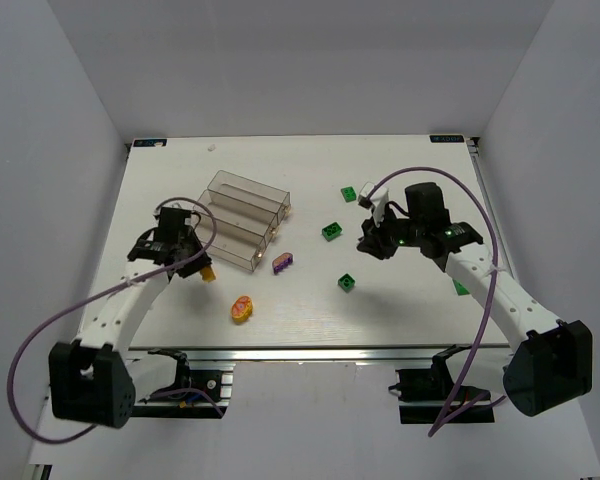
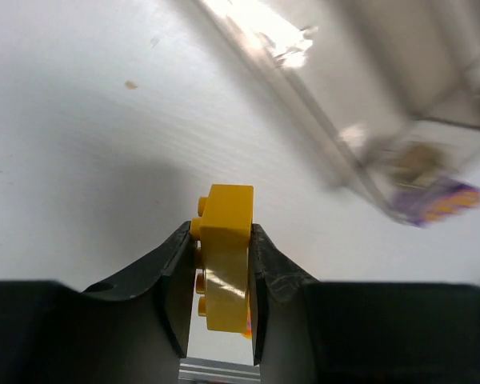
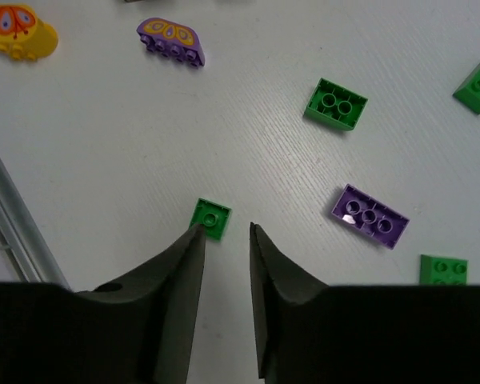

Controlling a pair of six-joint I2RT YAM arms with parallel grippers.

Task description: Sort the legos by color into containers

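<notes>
My left gripper [image 2: 222, 230] is squeezed tight on a yellow brick [image 2: 228, 204]. The brick's long side runs along the fingers, and its far end pokes out past the tips. Its bumps face the left side in the wrist view. It is on the left part of the table [image 1: 310, 305], near the front corner of the clear bins [image 1: 245, 215]. My right gripper [image 3: 228, 232] has its fingers apart, with nothing between them. A small green brick [image 3: 210, 218] lies flat on the table, well below the fingers. A long purple brick [image 3: 370, 216] lies nearby, slanted.
</notes>
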